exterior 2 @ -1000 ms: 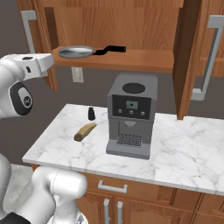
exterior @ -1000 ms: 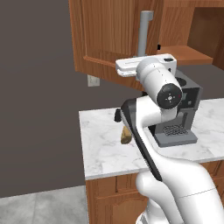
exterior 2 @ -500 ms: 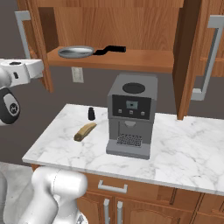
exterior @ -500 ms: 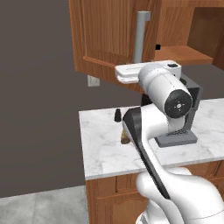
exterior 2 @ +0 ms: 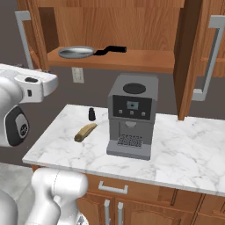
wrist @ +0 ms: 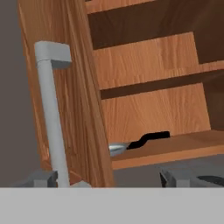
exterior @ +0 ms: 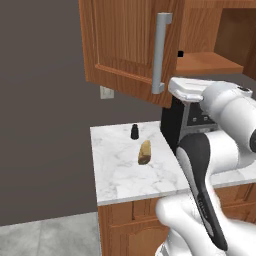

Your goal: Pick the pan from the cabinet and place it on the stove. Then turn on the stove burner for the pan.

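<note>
The silver pan (exterior 2: 77, 52) lies on the lower shelf of the open wooden wall cabinet (exterior 2: 132, 60), its black handle (exterior 2: 112, 49) pointing right. In the hand view the pan (wrist: 117, 149) is a sliver behind the left door's edge, with its handle (wrist: 151, 137) beyond. My gripper (wrist: 107, 179) is open, its fingertips (wrist: 42, 177) far apart. It sits in front of and a little below the shelf, near the door's grey bar handle (wrist: 51, 118), and holds nothing. My hand (exterior 2: 38, 83) hangs left of the shelf. The stove is out of view.
A grey coffee machine (exterior 2: 131, 116) stands on the marble counter (exterior 2: 184, 145) under the shelf. A small black bottle (exterior 2: 92, 114) and a bread roll (exterior 2: 85, 132) lie left of it. The open left door (exterior: 127, 42) and right door (exterior 2: 193, 57) flank the opening.
The arm has swung round and the hand has sunk a little, to below shelf level. The pan and the counter items have not moved.
</note>
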